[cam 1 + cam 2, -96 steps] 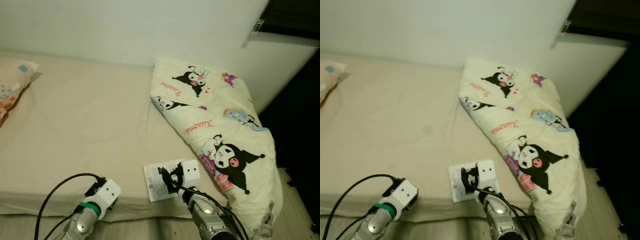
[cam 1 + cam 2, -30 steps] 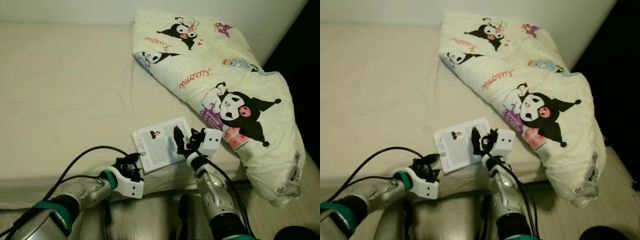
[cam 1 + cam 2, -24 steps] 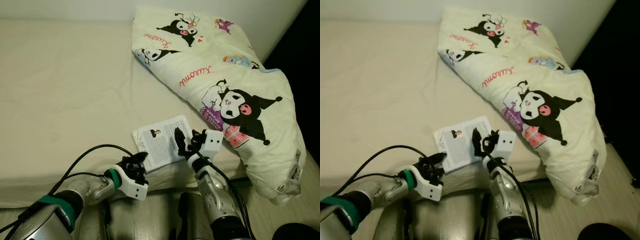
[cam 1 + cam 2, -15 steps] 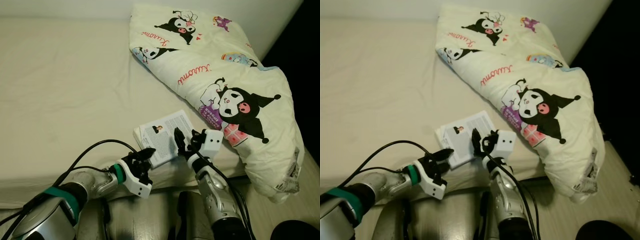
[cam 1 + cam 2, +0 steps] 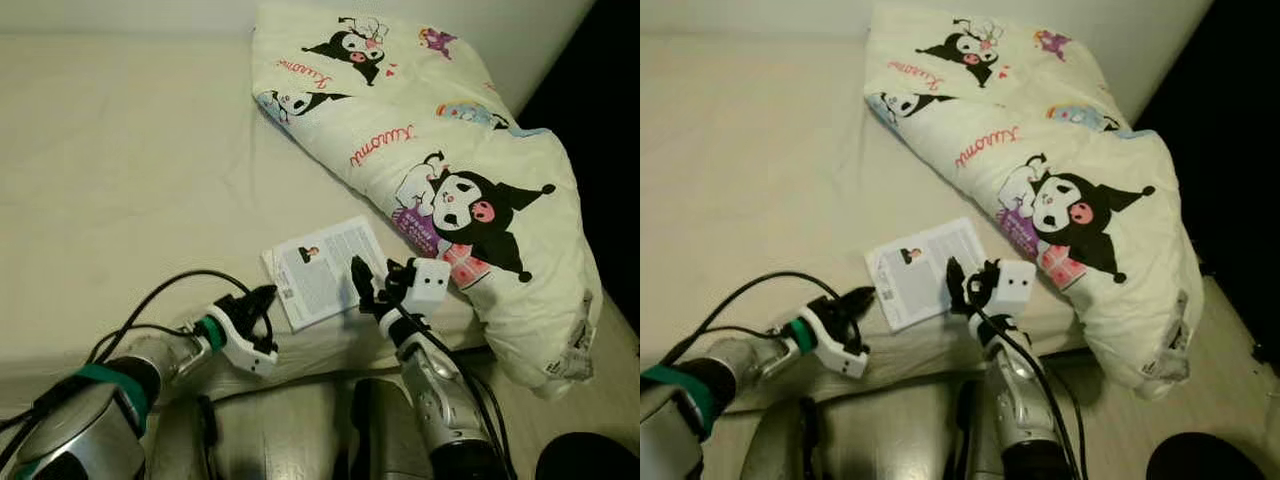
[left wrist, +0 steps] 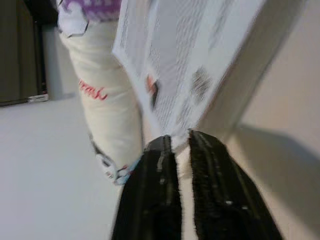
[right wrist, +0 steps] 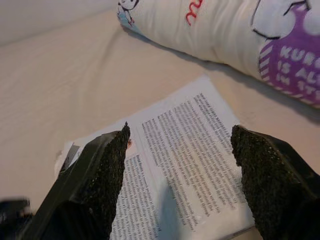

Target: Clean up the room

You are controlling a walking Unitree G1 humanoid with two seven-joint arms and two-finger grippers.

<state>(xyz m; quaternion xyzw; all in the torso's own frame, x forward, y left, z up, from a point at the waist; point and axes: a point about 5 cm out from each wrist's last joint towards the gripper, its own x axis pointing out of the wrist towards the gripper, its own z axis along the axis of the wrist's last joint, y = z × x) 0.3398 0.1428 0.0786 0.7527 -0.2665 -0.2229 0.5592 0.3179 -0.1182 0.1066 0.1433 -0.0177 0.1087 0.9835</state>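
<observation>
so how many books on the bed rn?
1. One book lies near the bed's front edge, beside the cartoon-print duvet, between the left gripper and the open right gripper. The duvet could hide more.

Both eye views look steeply down from the head onto the near edge of the bed (image 5: 120, 170), taking in the same booklet (image 5: 322, 270), printed quilt (image 5: 440, 150) and both arms (the right eye's picture sits slightly shifted sideways). The left wrist view looks along the left pincer (image 6: 181, 145) from very low and very close, its fingertips at the booklet's edge, with the quilt beyond. The right wrist view looks down between the right pincer's (image 7: 182, 145) spread fingers (image 7: 107, 160) onto the booklet's page, close up, with the quilt just behind. All four views share the booklet and quilt.
</observation>
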